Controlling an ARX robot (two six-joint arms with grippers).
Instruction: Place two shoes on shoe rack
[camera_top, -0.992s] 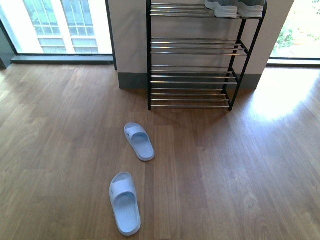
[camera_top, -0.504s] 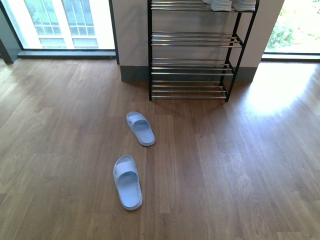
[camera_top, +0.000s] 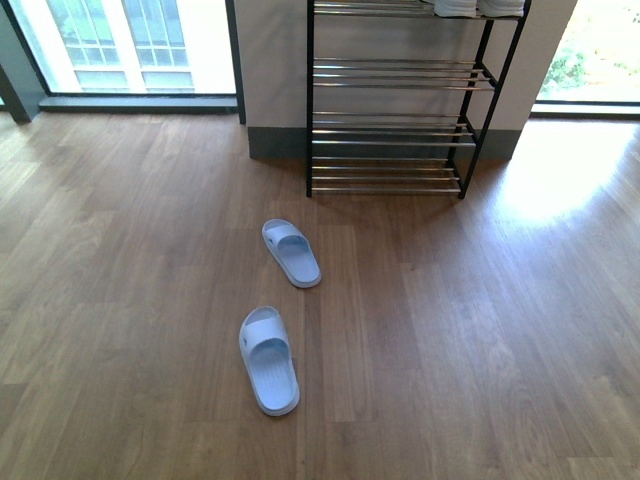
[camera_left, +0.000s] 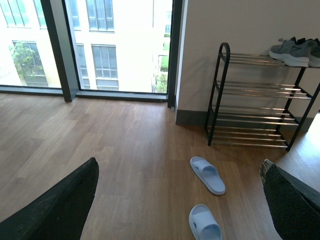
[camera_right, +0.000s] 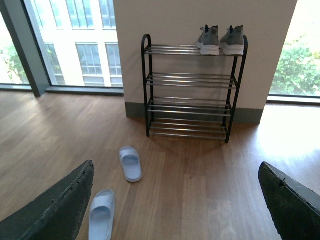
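Two pale blue slide sandals lie on the wood floor: the nearer sandal (camera_top: 268, 360) (camera_left: 204, 224) (camera_right: 101, 214) and the farther sandal (camera_top: 291, 252) (camera_left: 207, 174) (camera_right: 130, 163). Behind them, against the wall, stands the black-framed shoe rack (camera_top: 390, 126) (camera_left: 257, 107) (camera_right: 190, 95) with chrome bars. A pair of grey sneakers (camera_right: 221, 40) (camera_left: 295, 51) sits on its top tier. My left gripper (camera_left: 180, 200) is open above the floor with both sandals between its fingers in view. My right gripper (camera_right: 175, 205) is open too, with bare floor below and the sandals beside one finger.
Tall windows (camera_top: 130, 45) with dark frames run along the back left, and another window (camera_top: 600, 50) is at the back right. A grey skirting (camera_top: 278, 142) lines the wall behind the rack. Sunlight glares on the floor (camera_top: 550, 190) to the right.
The view has shifted: the sandals and rack now sit slightly further right and higher in the front view than a second ago. The sandals themselves have not moved on the floor.
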